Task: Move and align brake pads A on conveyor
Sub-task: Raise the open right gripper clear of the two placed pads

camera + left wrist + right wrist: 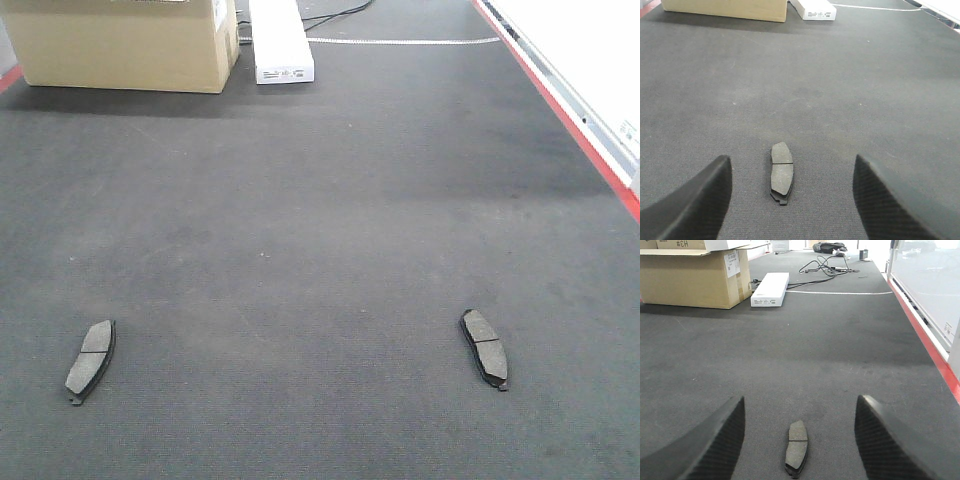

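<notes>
I am reading two brake pads lying flat on the conveyor, well apart, toward its near end. The left pad is running lengthwise away from the front camera, its far end leaning slightly right. The right pad is leaning its far end left. Each is showing a grey friction face upward, crossed by one groove, with a dark backing tab at the near end. The left jaws and right jaws are both standing wide open, each framing its pad without touching it.
</notes>
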### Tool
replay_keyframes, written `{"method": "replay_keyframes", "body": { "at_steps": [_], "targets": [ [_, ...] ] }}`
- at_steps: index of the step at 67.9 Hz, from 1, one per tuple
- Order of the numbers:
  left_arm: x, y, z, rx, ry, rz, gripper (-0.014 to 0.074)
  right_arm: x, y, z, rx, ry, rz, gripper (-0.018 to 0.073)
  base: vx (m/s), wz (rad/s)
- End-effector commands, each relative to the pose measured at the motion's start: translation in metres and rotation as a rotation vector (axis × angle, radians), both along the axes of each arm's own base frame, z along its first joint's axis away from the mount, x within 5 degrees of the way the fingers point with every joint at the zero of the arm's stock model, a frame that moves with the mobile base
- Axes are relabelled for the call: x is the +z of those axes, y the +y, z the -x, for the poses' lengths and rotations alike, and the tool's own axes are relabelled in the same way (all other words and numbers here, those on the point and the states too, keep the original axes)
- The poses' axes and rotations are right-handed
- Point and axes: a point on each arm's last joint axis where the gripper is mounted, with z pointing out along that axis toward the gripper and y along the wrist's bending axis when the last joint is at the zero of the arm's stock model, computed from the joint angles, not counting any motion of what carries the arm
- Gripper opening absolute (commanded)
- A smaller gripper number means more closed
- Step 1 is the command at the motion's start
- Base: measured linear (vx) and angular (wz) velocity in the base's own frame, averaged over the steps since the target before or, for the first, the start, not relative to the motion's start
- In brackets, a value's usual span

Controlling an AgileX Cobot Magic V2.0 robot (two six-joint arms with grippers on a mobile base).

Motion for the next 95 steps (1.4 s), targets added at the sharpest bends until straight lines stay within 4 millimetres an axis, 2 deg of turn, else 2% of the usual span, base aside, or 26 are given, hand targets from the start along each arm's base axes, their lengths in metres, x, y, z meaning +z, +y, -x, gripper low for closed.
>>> {"method": "replay_keyframes", "body": {
  "at_steps": [1, 63, 95],
  "targets": [
    [0.0142, -0.0007, -0.0022, -0.002, -0.086, 0.024, 0.0503, 0.0142, -0.0005, -0.0005, -0.006, -0.096, 0.002, 0.0463, 0.00, 0.00],
    [0.0142, -0.0007, -0.0022, -0.002, -0.086, 0.024, 0.0503, 0.0136, -0.0005, -0.0004, -0.006, -0.089, -0.003, 0.0453, 0.00, 0.00],
    [0.0142, -0.0007, -0.0022, -0.002, -0.086, 0.024, 0.0503, 0.0135, -0.0004, -0.0008, -0.006, -0.086, -0.003, 0.0453, -0.25, -0.06]
  ]
}}
